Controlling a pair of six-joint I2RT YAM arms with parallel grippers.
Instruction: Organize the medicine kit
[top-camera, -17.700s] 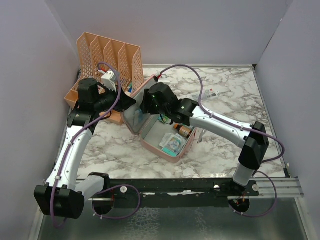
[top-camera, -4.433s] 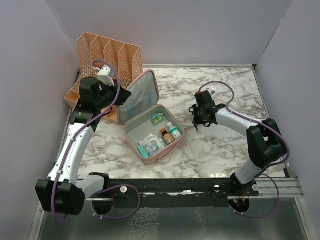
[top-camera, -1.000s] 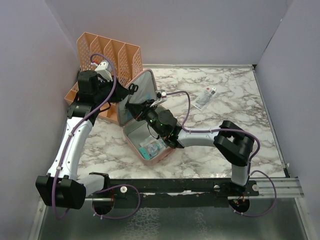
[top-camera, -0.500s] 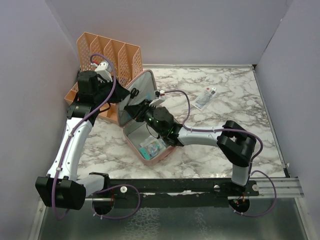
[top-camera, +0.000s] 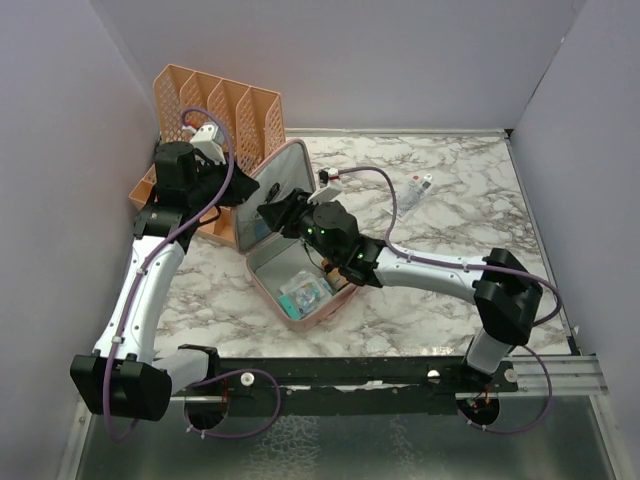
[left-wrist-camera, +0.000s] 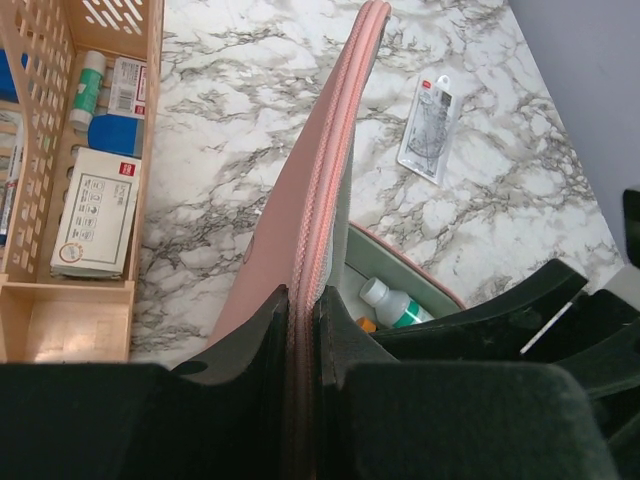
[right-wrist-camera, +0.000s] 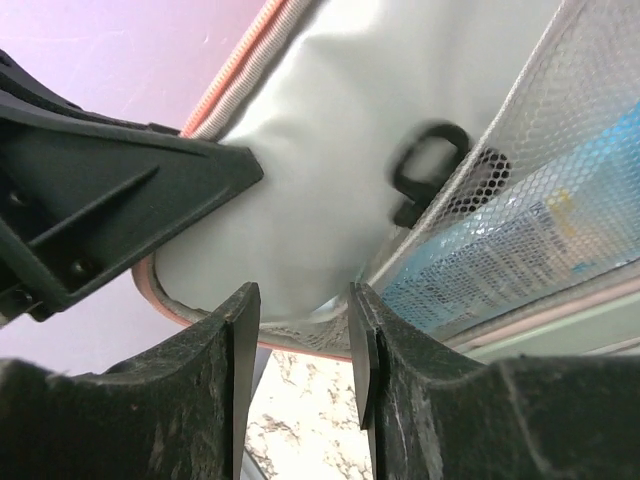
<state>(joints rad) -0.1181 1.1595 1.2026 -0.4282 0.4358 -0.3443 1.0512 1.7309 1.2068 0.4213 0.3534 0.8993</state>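
The pink medicine kit (top-camera: 268, 287) lies open left of the table's middle, with its lid (top-camera: 293, 180) standing upright. My left gripper (top-camera: 261, 187) is shut on the lid's pink zipped edge (left-wrist-camera: 322, 190). My right gripper (top-camera: 273, 213) is open against the pale lining inside the lid (right-wrist-camera: 330, 130), with its fingers by the mesh pocket's upper rim (right-wrist-camera: 300, 325). A pair of black-handled scissors and a blue packet behind the mesh (right-wrist-camera: 500, 260) show there. A white bottle with a green label (left-wrist-camera: 392, 304) stands in the base.
The orange perforated file rack (top-camera: 215, 110) stands at the back left, and its tray holds small boxes (left-wrist-camera: 95, 210). A clear blister pack (top-camera: 417, 190) lies on the marble at the back right; it also shows in the left wrist view (left-wrist-camera: 430, 128). Grey walls enclose the table.
My right arm's elbow has swung to the right and the forearm has stretched out. Its gripper has edged up and right along the lid. My left gripper still holds the lid upright.
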